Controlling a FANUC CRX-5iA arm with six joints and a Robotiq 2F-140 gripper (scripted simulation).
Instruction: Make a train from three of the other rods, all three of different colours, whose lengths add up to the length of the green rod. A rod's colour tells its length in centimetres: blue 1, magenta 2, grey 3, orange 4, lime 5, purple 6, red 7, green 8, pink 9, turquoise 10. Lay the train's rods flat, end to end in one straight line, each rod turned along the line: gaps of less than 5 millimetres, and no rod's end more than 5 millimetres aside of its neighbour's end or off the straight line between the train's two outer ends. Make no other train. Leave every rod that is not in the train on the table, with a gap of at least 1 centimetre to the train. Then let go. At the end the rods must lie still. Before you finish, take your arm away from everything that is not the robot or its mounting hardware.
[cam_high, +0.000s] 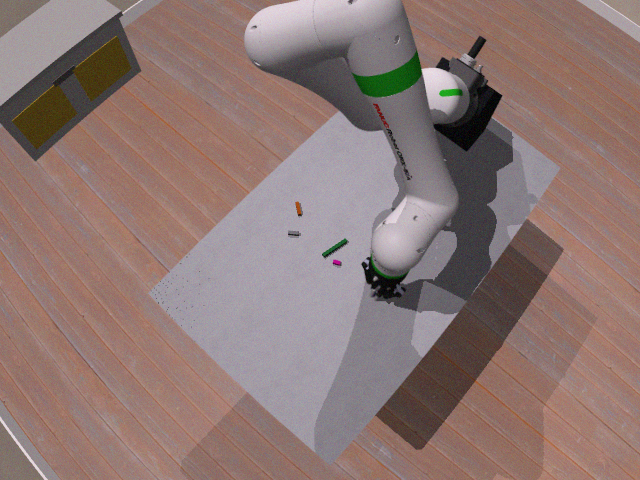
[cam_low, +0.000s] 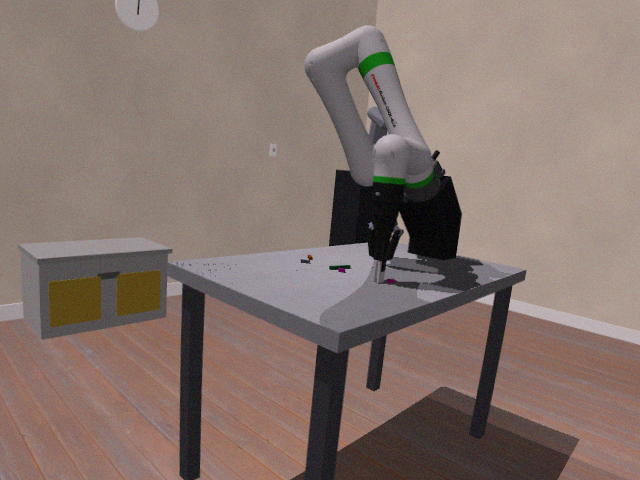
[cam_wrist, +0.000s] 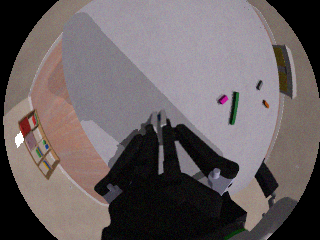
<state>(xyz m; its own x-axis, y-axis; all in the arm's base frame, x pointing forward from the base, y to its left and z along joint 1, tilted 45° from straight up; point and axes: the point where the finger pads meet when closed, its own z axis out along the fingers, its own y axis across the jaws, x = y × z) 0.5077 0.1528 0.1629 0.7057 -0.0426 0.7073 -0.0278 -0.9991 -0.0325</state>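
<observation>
The green rod (cam_high: 334, 248) lies flat near the middle of the grey table. A short magenta rod (cam_high: 337, 262) lies just beside it, apart from it. An orange rod (cam_high: 298, 208) and a grey rod (cam_high: 294, 233) lie further left, each alone. My gripper (cam_low: 379, 277) points straight down at the table, to the right of the green rod, and is shut on a small rod (cam_wrist: 159, 120) whose colour I cannot tell. In the exterior view a small magenta-purple bit (cam_low: 390, 280) shows on the table right beside the fingertips. In the top view my wrist (cam_high: 385, 281) hides the fingertips.
The arm's black base (cam_high: 467, 111) stands at the table's far right edge. A grey cabinet with yellow doors (cam_low: 95, 284) stands on the floor to the left, away from the table. The table's right edge is near the gripper.
</observation>
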